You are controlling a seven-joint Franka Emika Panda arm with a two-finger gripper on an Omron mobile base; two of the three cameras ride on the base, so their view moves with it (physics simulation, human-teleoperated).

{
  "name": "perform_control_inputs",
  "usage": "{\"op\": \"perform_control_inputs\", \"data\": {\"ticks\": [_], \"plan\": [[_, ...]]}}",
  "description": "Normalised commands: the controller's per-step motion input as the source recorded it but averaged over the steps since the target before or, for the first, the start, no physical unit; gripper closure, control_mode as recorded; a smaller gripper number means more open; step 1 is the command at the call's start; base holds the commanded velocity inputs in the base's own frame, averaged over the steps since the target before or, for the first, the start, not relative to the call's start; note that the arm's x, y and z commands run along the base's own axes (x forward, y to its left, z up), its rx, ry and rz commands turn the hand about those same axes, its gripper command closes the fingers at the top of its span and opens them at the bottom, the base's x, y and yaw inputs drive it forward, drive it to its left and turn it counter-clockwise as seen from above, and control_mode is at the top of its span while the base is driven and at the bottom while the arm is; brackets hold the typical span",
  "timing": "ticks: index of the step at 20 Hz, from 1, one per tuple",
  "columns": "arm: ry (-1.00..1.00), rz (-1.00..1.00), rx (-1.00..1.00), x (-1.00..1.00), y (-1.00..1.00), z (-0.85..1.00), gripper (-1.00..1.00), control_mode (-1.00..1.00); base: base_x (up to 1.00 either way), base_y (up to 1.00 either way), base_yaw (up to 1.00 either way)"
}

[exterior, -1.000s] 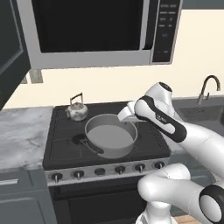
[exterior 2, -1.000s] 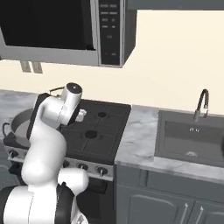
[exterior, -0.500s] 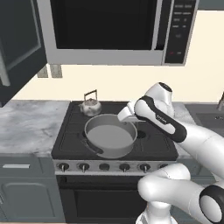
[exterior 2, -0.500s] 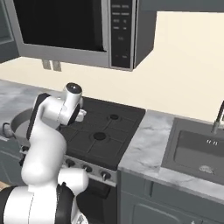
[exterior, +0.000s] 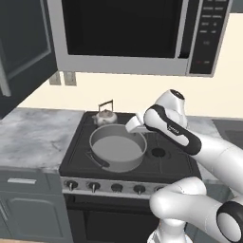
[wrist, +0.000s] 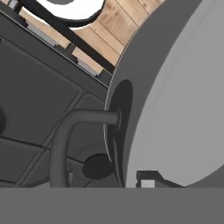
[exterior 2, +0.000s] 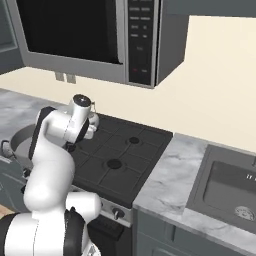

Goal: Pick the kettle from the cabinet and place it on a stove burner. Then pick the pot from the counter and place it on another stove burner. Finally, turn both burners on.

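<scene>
Base shifted left — arm unmoved, gripper (exterior: 134,124) at pot (exterior: 117,147) rim, kettle (exterior: 105,115) behind.

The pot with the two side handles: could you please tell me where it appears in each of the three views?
Left base view: the pot is held centre-left, over the front left of the cooktop.
Right base view: pot at the left edge, partly behind the arm.
Hand view: pot covers the right half, one handle at lower left.
Shared landmark: the black cooktop beneath it.

Pot (exterior 2: 21,140) over cooktop (exterior 2: 125,157)
</scene>
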Motion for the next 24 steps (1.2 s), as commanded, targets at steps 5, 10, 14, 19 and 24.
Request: {"op": "perform_control_inputs", "data": {"ticks": [5, 10, 14, 19, 24], "plan": [[0.00, 0.00, 0.00, 0.00, 0.00, 0.00, 1.00, 1.00, 0.37, -0.18, 0.17], [0.00, 0.00, 0.00, 0.00, 0.00, 0.00, 1.00, 1.00, 0.02, -0.32, 0.17], [0.00, 0.00, 0.00, 0.00, 0.00, 0.00, 1.00, 1.00, 0.10, -0.36, 0.18], [0.00, 0.00, 0.00, 0.00, 0.00, 0.00, 1.00, 1.00, 0.25, -0.16, 0.15], [0.00, 0.00, 0.00, 0.00, 0.00, 0.00, 1.00, -1.00, 0.12, 0.00, 0.04]]}}
